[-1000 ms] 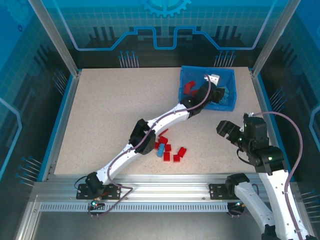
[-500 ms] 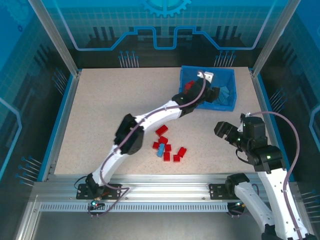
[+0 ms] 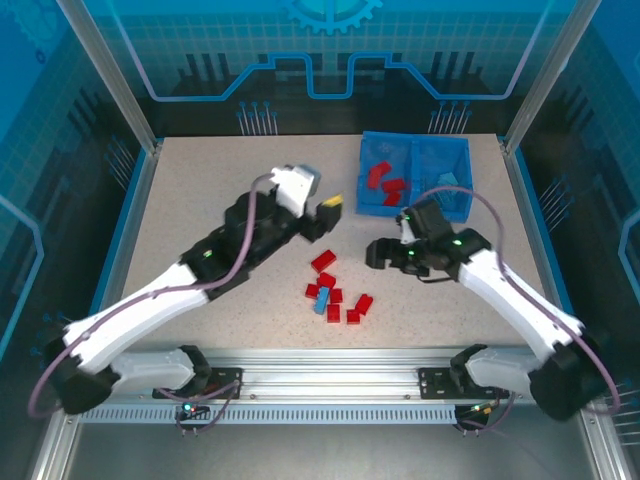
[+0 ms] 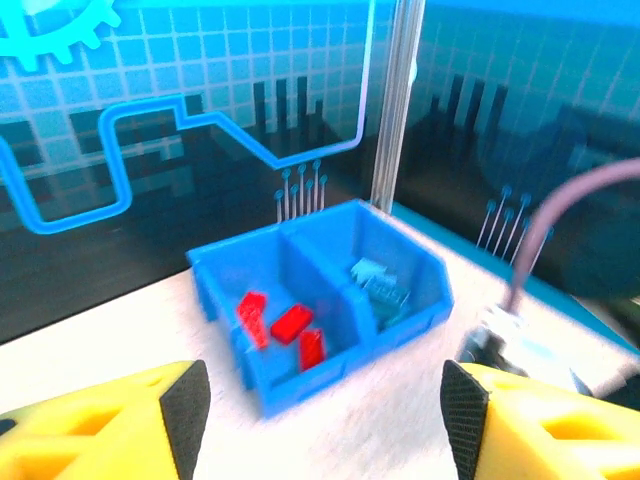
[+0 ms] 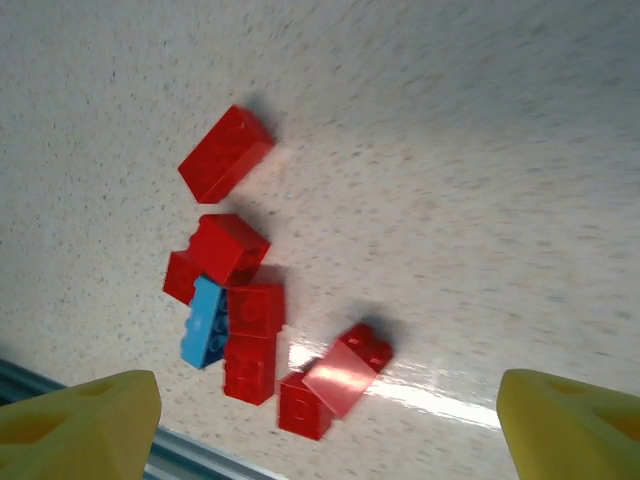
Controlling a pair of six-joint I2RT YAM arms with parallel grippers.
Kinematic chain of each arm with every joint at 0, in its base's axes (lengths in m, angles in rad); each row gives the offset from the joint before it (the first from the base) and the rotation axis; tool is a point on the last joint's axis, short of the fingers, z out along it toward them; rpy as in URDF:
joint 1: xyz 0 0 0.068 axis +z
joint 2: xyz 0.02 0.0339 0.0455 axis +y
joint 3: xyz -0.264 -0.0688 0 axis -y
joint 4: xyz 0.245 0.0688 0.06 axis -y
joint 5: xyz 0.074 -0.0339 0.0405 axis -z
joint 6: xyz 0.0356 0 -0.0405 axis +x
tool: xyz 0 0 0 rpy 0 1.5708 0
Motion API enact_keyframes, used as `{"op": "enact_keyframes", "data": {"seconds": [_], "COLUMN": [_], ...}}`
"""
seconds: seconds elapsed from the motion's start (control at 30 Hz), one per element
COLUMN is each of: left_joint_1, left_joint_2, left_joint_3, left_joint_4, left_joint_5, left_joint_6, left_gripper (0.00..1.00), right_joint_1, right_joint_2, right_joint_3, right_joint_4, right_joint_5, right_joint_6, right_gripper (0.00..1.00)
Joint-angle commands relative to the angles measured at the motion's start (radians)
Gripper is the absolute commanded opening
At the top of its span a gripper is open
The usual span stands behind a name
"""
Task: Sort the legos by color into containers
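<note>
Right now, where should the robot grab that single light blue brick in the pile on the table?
Probably from straight above, pinching the blue brick across its narrow width. It is longer than wide, but red bricks crowd one long side, so a finger must wedge in there.

Top camera overlooks the worktop [image 3: 190, 180], sharing the bin [image 4: 300, 385] with the forward-facing left wrist, loose legos [image 5: 250, 308] with the close, downward right wrist.

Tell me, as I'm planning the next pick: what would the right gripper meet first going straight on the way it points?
Most likely the loose legos on the table, a red one first; the right gripper points down at that pile, though depth is unclear.
</note>
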Motion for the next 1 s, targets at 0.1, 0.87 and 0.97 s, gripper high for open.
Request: {"op": "enact_keyframes", "data": {"seconds": [0.1, 0.87, 0.97], "left_joint_1": [0.013, 0.013, 0.013], "left_joint_2": [-0.348, -0.685, -0.683], "left_joint_3": [-0.186, -0.543, -0.563], "left_joint_4": [-0.392, -0.538, -0.514], "left_joint_5": [0.077, 0.305, 0.310], "left_joint_6": [0.288, 0.592, 0.594], "left_gripper": [0.67, 0.99, 0.99], "right_joint_1": [0.131, 0.232, 0.237], "right_joint_2": [0.330, 0.940, 0.970], "right_joint_3": [0.159, 0.711, 0.719], "right_joint_4": [0.092, -0.169, -0.171], "right_joint_5": [0.001, 0.164, 0.149], "right_joint_6": [0.249, 0.515, 0.526], "right_gripper": [0.91, 0.73, 0.65]}}
